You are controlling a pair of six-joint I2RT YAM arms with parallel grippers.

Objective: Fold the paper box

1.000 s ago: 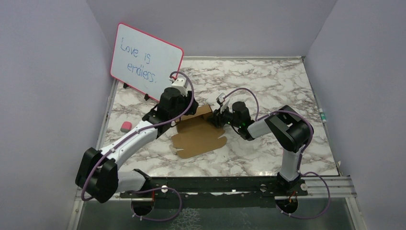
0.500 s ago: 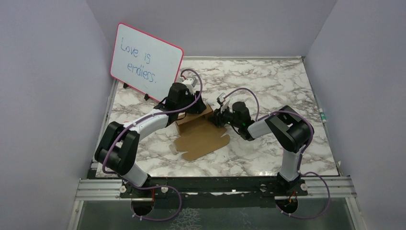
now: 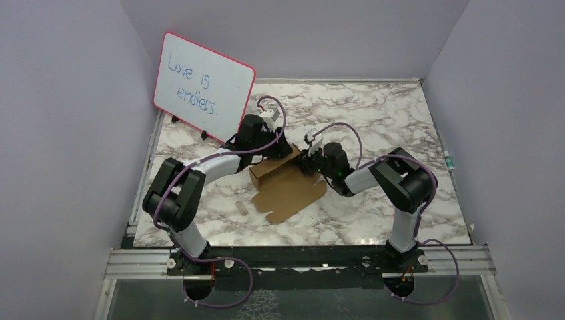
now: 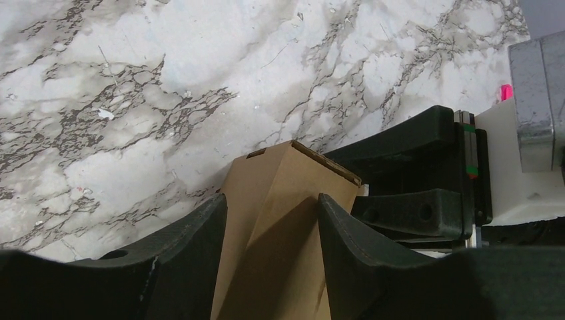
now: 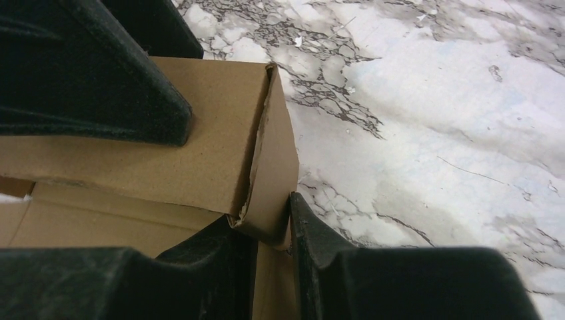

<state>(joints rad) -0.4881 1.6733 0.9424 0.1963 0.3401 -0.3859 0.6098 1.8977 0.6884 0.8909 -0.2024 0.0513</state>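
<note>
Top external: left gripper (image 3: 270, 154), right gripper (image 3: 306, 162) clasp paper box (image 3: 293, 193), arms outstretched.

Pink-framed whiteboard (image 3: 203, 85) standing on marble table (image 3: 373, 113)

Marble tabletop (image 3: 373, 107), lilac walls (image 3: 66, 133)

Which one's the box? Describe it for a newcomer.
On the marble table, near the whiteboard, find where the left end effector and right end effector meet. The box is the big brown cardboard piece, some walls folded up, the rest flat.
</note>
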